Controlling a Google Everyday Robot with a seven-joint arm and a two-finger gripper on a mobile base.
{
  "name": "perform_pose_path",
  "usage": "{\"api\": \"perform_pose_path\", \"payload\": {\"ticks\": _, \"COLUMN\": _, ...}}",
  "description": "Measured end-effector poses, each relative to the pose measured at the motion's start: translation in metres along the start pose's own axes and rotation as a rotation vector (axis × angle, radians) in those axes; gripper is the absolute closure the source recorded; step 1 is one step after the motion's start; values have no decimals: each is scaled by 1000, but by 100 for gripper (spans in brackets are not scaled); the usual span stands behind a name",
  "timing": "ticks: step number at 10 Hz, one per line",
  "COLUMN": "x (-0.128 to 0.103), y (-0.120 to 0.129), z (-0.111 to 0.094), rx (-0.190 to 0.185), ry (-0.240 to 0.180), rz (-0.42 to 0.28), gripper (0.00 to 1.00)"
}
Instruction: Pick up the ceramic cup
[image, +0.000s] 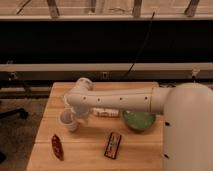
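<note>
A dark wall fills the back of the room, with a pale ledge (105, 67) running across it and a black cable (141, 47) hanging down over it. In front stands a light wooden table (95, 155). The white robot arm (120, 99) reaches from the right across the table toward its left side.

On the table, near the right, sits a green bowl (138, 120). Just left of the bowl, under the arm, lies a white packet (106, 112). Closer to the front edge lies a dark snack bar (113, 145), and at the front left a red-brown packet (57, 147).

The ceramic cup (69, 120) stands upright on the left part of the table, white with an open top. The gripper (74, 112) is at the end of the arm, right at the cup, and I cannot tell if it touches it, but its jaws stand partly open.
</note>
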Motion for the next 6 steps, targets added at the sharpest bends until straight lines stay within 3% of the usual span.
{"api": "perform_pose_path", "payload": {"ticks": 3, "x": -3, "y": 1, "z": -3, "rx": 63, "ry": -25, "rz": -20, "gripper": 96}}
{"api": "perform_pose_path", "payload": {"ticks": 5, "x": -1, "y": 4, "z": -9, "rx": 110, "ry": -44, "rz": -18, "gripper": 100}}
{"api": "perform_pose_path", "payload": {"ticks": 6, "x": 2, "y": 2, "z": -16, "rx": 98, "ry": -36, "rz": -22, "gripper": 100}}
